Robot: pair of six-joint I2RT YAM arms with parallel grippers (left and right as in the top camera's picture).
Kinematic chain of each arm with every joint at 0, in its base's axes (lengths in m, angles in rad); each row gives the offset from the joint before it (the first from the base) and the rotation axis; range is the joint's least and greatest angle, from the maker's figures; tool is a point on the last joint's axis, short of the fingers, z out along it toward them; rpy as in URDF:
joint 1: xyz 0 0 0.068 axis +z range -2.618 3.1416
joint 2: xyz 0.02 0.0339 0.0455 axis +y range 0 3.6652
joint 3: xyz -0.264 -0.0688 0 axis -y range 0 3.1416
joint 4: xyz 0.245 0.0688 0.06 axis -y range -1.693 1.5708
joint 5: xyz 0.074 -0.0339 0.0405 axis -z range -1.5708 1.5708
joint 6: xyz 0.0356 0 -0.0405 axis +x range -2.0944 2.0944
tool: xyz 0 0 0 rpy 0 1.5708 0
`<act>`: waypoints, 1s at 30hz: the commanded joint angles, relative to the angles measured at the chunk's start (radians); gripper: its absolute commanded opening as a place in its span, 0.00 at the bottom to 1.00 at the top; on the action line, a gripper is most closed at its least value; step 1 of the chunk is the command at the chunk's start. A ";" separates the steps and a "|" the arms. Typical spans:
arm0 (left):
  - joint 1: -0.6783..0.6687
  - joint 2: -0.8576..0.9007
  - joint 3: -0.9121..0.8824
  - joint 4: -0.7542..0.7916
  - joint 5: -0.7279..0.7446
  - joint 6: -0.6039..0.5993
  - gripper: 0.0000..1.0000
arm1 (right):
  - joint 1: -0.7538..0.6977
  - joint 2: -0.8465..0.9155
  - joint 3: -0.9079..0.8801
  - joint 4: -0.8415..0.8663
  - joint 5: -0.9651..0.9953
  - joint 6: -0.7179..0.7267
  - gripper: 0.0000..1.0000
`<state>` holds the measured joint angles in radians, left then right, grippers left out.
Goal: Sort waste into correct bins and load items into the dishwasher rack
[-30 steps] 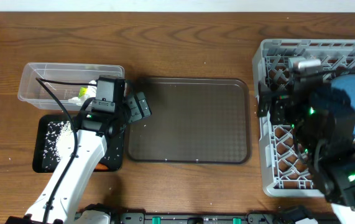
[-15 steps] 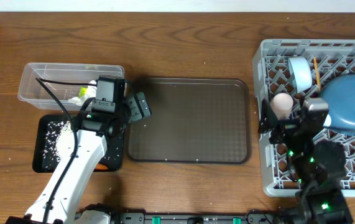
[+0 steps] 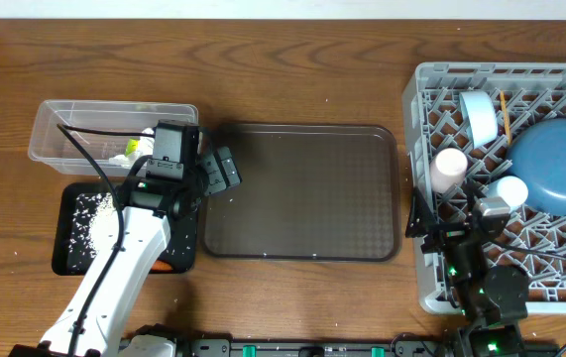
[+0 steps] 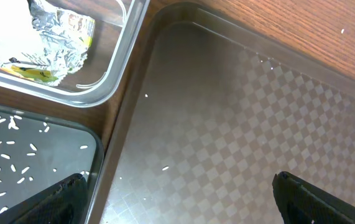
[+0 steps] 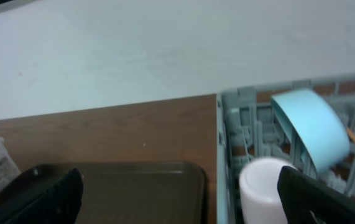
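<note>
Seen from overhead, the rack (image 3: 520, 70) fills the table edge at 3 o'clock; the brown tray (image 3: 302, 193) lies in the middle, with only a few rice grains on it. The plate (image 3: 558, 169) stands in the rack toward 2 o'clock. The tub (image 3: 64, 129) is at 10 o'clock and holds the wrapper (image 3: 134, 149). The black tray (image 3: 74, 260) is just below it at 8 o'clock, with the rice (image 3: 89, 213) spread over its left part. An orange bit, probably the carrot (image 3: 164, 266), shows at its lower edge, half hidden by the left arm.

The left claw (image 3: 228, 171) hangs over the brown tray's 9 o'clock edge; its fingers stand wide apart and grasp nothing. The right claw (image 3: 453, 220) is over the rack's 8 o'clock corner, also released and empty.

Inside the rack, the bowl lies tilted at 11 o'clock of the plate; the pink cup (image 3: 450, 167) is at 9 o'clock of the plate; the blue cup touches the plate's 8 o'clock rim; the chopsticks (image 3: 506, 114) lean just beside the bowl.
</note>
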<state>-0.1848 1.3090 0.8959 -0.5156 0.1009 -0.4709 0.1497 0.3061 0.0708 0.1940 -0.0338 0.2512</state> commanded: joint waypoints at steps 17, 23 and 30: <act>0.003 0.004 -0.002 0.001 -0.012 0.003 0.98 | -0.082 -0.089 -0.066 -0.266 -0.008 0.058 0.99; 0.003 0.004 -0.002 0.001 -0.012 0.003 0.98 | -0.140 -0.153 -0.066 -0.265 -0.020 -0.002 0.99; 0.003 0.004 -0.002 0.001 -0.012 0.003 0.98 | -0.143 -0.306 -0.066 -0.263 -0.011 -0.031 0.99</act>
<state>-0.1848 1.3090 0.8959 -0.5156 0.1009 -0.4709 0.0154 0.0486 0.0071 -0.0673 -0.0452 0.2470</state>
